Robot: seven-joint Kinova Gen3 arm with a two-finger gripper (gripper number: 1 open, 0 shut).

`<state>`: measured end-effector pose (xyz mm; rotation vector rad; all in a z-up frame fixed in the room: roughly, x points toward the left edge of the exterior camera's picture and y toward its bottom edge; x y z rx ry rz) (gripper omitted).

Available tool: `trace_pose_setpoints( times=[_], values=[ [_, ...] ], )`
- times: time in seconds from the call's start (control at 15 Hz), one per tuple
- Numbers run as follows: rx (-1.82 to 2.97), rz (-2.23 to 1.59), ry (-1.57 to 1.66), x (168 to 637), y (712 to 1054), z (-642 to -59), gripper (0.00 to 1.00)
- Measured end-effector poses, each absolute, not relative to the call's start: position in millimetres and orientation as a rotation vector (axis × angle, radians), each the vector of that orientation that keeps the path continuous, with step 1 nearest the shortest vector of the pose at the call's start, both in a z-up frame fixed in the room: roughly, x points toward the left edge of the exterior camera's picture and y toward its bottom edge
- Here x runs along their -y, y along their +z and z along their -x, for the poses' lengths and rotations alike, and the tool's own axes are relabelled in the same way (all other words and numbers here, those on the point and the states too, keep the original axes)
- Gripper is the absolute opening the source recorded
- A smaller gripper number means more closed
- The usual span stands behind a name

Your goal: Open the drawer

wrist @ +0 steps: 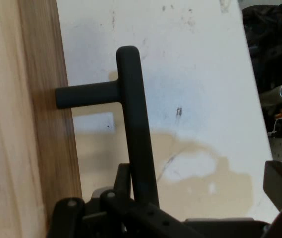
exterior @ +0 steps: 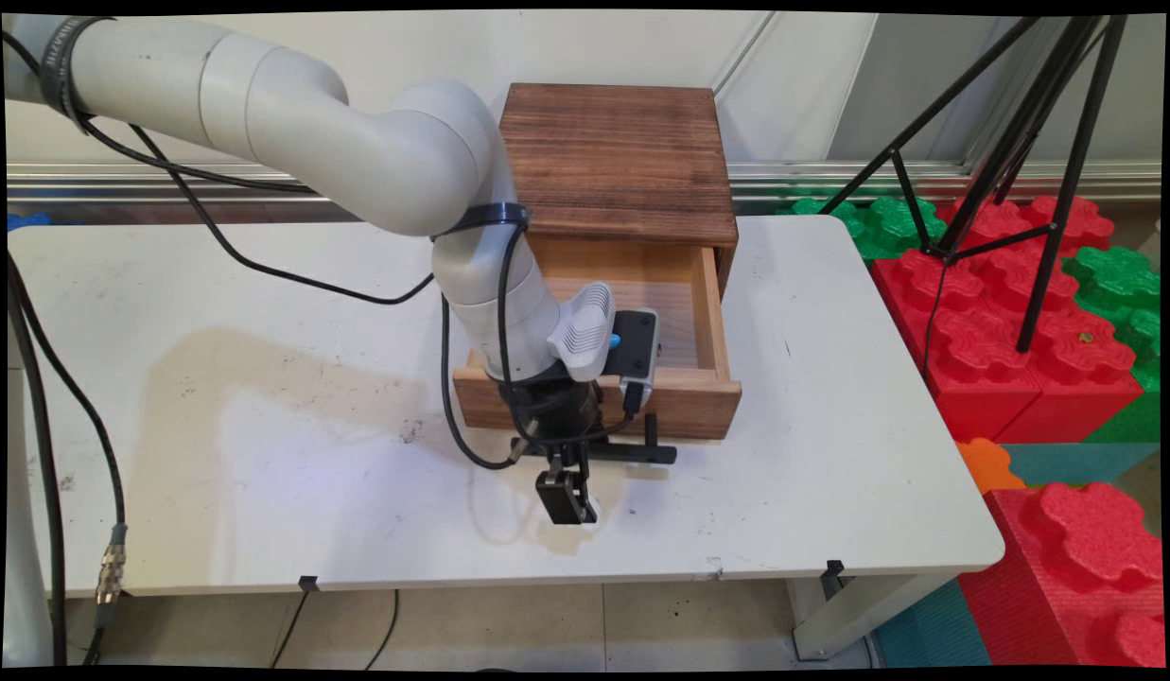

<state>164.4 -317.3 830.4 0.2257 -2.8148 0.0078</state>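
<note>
Gripper [exterior: 567, 497] sits just in front of the open drawer [exterior: 679, 312], low over the desk [exterior: 263, 454] near the middle of its near edge. From my main view the black bar handle [exterior: 641, 452] runs along the drawer's wooden front [exterior: 698, 407], parallel to the desk's near edge, and the gripper hangs just beside it on the near side, pointing down. The fingers are spread wide. My hand view adds what the main one hides: the handle [wrist: 133, 124] stands off the drawer front [wrist: 51, 148] on a short post, its bar passing behind the gripper's linkage, and I cannot tell whether they touch
</note>
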Motion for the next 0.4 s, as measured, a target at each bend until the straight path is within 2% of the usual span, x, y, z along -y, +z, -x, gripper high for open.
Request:
trace_pose_setpoints(
  times=[0.4],
  values=[
    [2.809,-0.215,0.002,308.3,832.5,-161.1,1.0]
  ],
)
